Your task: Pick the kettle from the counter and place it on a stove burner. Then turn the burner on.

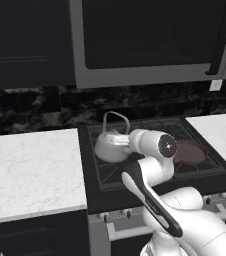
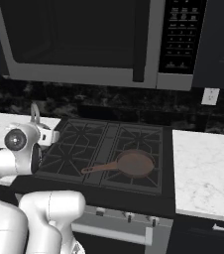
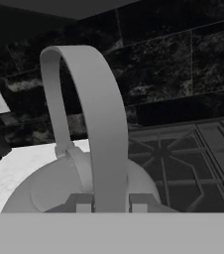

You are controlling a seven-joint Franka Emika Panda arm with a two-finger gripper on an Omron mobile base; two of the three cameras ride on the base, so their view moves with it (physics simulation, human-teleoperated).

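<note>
The grey kettle [image 1: 108, 146] is over the left rear part of the black cooktop, at a stove burner [image 1: 116, 172] with a spoked grate. I cannot tell whether it rests on the grate or hangs just above it. In the hand view my gripper [image 3: 106, 203] is shut on the kettle's arched handle [image 3: 101, 124], one fingertip [image 3: 83, 203] on each side, with the kettle's rounded body [image 3: 44, 188] below. In the right base view the arm hides most of the kettle and its handle [image 2: 34, 113] sticks up. The white marble counter [image 1: 30, 165] lies left of the stove.
A brown frying pan [image 2: 134, 163] sits on the front right burner, handle pointing left. A microwave [image 2: 84, 39] hangs above the stove. Control knobs [image 1: 127, 213] line the stove's front edge. Another white counter [image 2: 203, 168] lies to the right. A dark tiled wall [image 3: 173, 74] stands behind.
</note>
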